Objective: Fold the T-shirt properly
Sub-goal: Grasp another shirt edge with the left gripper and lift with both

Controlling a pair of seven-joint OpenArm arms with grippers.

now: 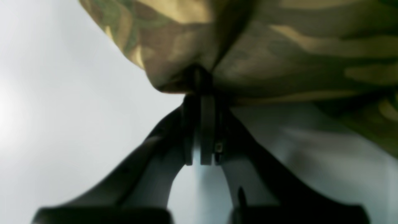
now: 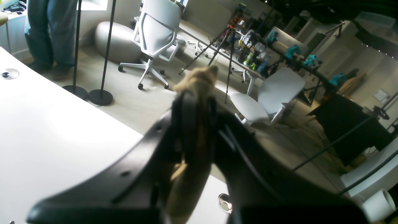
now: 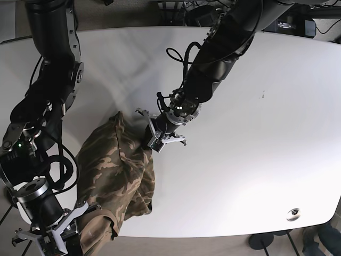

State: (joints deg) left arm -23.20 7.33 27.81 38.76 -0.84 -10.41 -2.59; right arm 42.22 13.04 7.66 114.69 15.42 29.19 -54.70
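Note:
The camouflage T-shirt (image 3: 114,173) hangs bunched between my two grippers over the white table (image 3: 240,133). My left gripper (image 3: 151,140) is shut on the shirt's upper edge near the table's middle. In the left wrist view the closed fingers (image 1: 203,124) pinch a fold of the shirt (image 1: 248,46) above the table. My right gripper (image 3: 58,234) is shut on the shirt's lower end at the table's front left edge. In the right wrist view tan cloth (image 2: 199,81) sticks out from between the shut fingers (image 2: 186,124).
A round cable grommet (image 3: 293,214) sits in the table's front right. Beyond the table edge in the right wrist view stand office chairs (image 2: 155,34), stand bases (image 2: 100,97), tripods and a person's legs (image 2: 51,34).

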